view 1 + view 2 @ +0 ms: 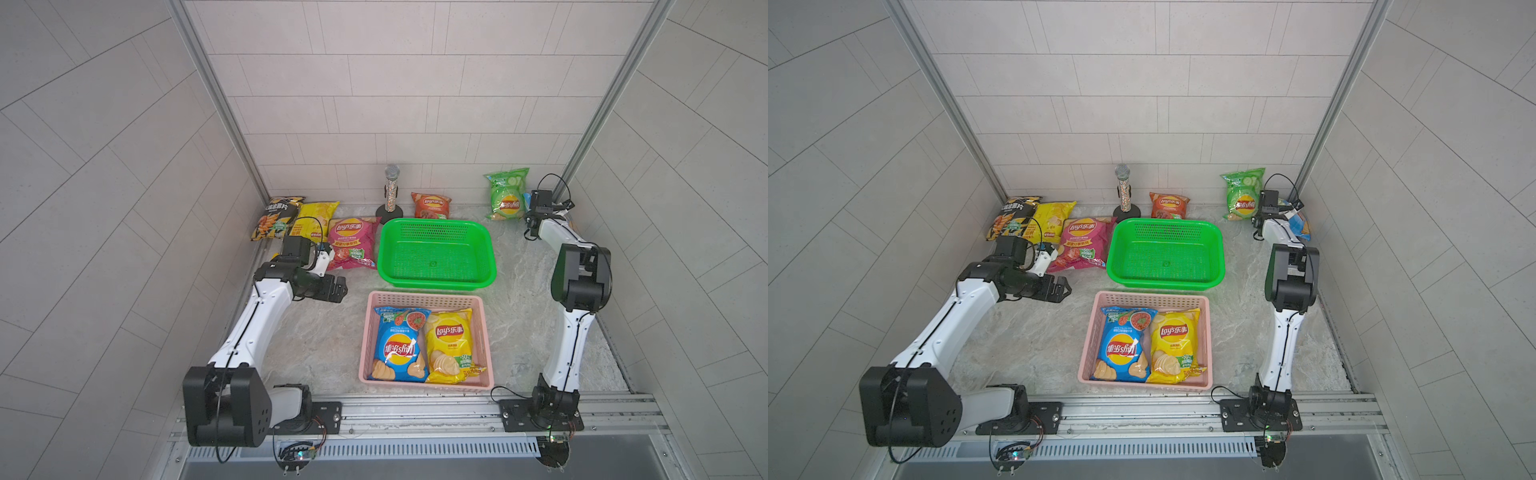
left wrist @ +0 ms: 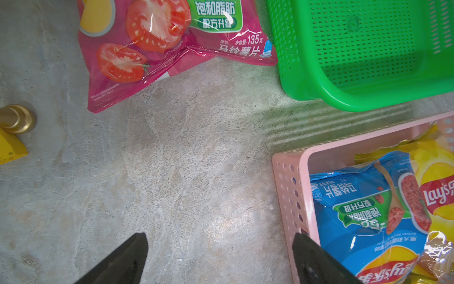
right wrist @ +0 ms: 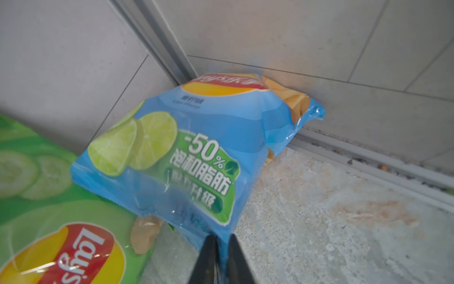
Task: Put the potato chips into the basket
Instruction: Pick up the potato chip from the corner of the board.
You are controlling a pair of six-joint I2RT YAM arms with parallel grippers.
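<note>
Right claw (image 3: 220, 239): clenched on the blue lime bag (image 3: 196, 137), far right corner.
Left claw (image 2: 219, 237): spread wide, empty, above the desk (image 2: 196, 159).
Bag look: glossy, puffed, lime slices, Lay's logo.

Tiled booth with a marbled surface
Pale grey tiled walls (image 1: 407, 83) close in on three sides, their seams in staggered rows, and two aluminium posts (image 1: 224, 104) stand in the back corners. The surface (image 1: 316, 332) is marbled grey-beige, with a rusty stain (image 3: 375, 209) near the wall in the right wrist view. A metal rail (image 1: 415, 409) edges the near side above a slotted vent strip (image 1: 415, 449). The light is soft and even
</note>
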